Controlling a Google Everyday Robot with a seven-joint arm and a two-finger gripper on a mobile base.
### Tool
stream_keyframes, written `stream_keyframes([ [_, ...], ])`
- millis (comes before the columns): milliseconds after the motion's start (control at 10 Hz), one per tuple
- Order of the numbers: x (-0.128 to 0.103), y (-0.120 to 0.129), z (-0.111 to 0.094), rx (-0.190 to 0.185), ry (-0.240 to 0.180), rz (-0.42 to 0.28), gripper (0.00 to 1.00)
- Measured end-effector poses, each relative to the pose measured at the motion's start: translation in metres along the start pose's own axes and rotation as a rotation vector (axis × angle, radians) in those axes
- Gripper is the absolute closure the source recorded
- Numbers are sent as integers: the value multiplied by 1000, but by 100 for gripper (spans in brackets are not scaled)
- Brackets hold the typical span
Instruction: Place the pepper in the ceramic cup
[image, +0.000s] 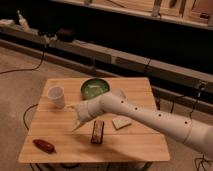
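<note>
The slim dark red pepper (44, 145) lay at the near left corner of the small wooden counter (135, 145), well apart from the plain white ceramic cup (56, 96) standing at the far left. The white arm's gripper (74, 118) hung left of centre, between cup and pepper, its jaws released and holding nothing. Just right of it lay a dark rectangular bar (97, 132), then a pale flat square (121, 122). A round green bowl (95, 88) sat at the far middle.
</note>
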Motion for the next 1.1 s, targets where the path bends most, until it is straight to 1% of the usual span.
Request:
stream_keyframes([
  [100, -9, 3, 20, -11, -29, 63, 35],
  [200, -9, 12, 36, -33, -25, 96, 35],
  [300, -4, 23, 53, -62, -8, 124, 35],
  [400, 2, 33, 64, -85, 14, 143, 35],
  [500, 5, 37, 69, -95, 25, 153, 35],
  [600, 6, 38, 70, -97, 28, 155, 35],
  [1000, 8, 39, 71, -100, 27, 162, 35],
  [1100, 18, 44, 77, -108, 31, 191, 35],
])
